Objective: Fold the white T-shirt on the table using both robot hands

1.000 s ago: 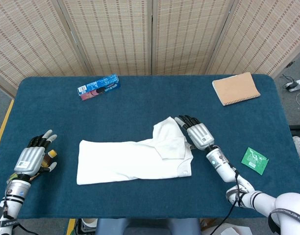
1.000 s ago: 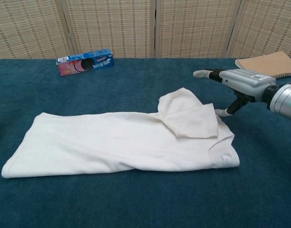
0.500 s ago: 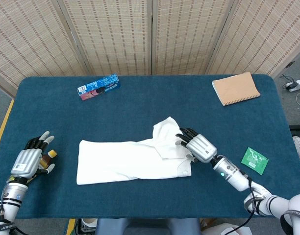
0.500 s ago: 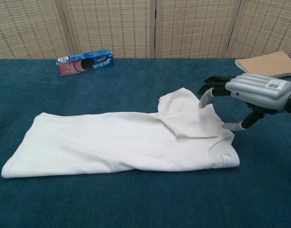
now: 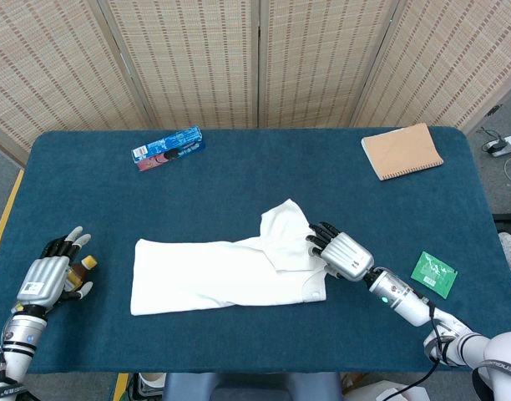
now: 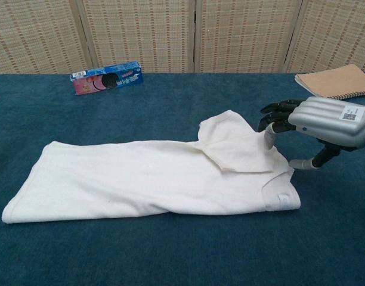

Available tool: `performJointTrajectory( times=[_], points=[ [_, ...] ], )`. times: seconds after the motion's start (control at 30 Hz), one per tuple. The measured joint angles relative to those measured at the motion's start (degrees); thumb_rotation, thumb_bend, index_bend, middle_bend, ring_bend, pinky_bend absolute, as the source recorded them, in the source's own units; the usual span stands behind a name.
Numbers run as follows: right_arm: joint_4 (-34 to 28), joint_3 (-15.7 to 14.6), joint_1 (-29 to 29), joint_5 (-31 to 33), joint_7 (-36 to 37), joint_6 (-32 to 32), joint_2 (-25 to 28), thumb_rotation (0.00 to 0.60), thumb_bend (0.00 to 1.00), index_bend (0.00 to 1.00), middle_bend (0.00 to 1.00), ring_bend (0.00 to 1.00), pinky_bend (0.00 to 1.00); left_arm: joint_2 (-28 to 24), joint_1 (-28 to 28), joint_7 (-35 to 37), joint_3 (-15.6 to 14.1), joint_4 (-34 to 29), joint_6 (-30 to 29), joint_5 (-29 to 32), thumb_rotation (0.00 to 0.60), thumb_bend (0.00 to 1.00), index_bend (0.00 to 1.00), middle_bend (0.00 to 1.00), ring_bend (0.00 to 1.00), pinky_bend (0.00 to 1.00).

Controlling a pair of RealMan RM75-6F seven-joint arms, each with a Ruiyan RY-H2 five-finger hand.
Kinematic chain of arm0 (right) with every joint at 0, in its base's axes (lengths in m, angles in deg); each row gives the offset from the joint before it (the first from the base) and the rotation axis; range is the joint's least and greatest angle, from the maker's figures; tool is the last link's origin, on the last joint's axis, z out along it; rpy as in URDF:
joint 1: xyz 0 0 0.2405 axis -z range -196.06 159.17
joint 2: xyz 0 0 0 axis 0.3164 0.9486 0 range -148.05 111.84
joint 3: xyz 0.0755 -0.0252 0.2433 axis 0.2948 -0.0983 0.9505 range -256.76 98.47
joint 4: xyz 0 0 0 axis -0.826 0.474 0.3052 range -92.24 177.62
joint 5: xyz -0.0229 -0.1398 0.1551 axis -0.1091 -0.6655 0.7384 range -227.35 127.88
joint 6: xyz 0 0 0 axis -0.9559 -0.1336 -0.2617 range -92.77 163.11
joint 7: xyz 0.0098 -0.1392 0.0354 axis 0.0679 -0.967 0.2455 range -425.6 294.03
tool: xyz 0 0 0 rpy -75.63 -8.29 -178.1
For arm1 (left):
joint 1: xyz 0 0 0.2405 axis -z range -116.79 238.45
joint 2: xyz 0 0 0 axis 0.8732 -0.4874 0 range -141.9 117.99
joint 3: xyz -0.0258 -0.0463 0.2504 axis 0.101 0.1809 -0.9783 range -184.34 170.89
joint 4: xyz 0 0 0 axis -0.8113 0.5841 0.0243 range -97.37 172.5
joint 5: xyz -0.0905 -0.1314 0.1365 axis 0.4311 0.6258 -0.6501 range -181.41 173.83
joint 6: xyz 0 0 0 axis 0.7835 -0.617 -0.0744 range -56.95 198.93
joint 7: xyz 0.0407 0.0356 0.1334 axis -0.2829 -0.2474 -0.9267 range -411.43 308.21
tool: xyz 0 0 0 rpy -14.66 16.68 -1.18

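White T-shirt (image 5: 226, 274) lay mid-table, long axis running left to right. The right hand (image 5: 342, 251) hovered at its right end, fingertips (image 6: 269, 134) on the folded sleeve, gripping nothing. The left hand (image 5: 48, 276) (fingers spread, empty) sat well apart.

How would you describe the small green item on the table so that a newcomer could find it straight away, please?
Start at the dark blue table and go to its right edge, on the near side. Past the robot's right hand, which is by the white T-shirt, lies a small flat green packet. It is the only green thing; the tan notebook beyond it is larger.
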Motion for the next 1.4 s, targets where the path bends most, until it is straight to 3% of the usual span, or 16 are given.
performJointTrajectory(
  times=[0.33,0.9,1.4],
  points=[
    [6.5,-0.3,-0.3,-1.1,0.0,1.8,-4.8,0.600,0.24,0.39,0.24,0.07,0.12,-0.3,-0.3,0.2,0.3,0.0,0.0,0.1,0.600,0.28,0.00,0.00,0.00,0.01],
    [12.5,-0.8,-0.7,-0.7,1.4,2.2,-9.4,0.600,0.24,0.40,0.25,0.08,0.12,-0.5,-0.7,0.4,0.5,-0.2,0.2,-0.1,0.600,0.28,0.00,0.00,0.00,0.01],
    [16.1,-0.1,-1.3,0.4,3.2,2.9,-12.4,0.600,0.30,0.63,0.38,0.18,0.12,-0.8,-1.3,1.5,0.7,0.2,-0.1,-0.4,0.600,0.28,0.00,0.00,0.00,0.01]
  ],
)
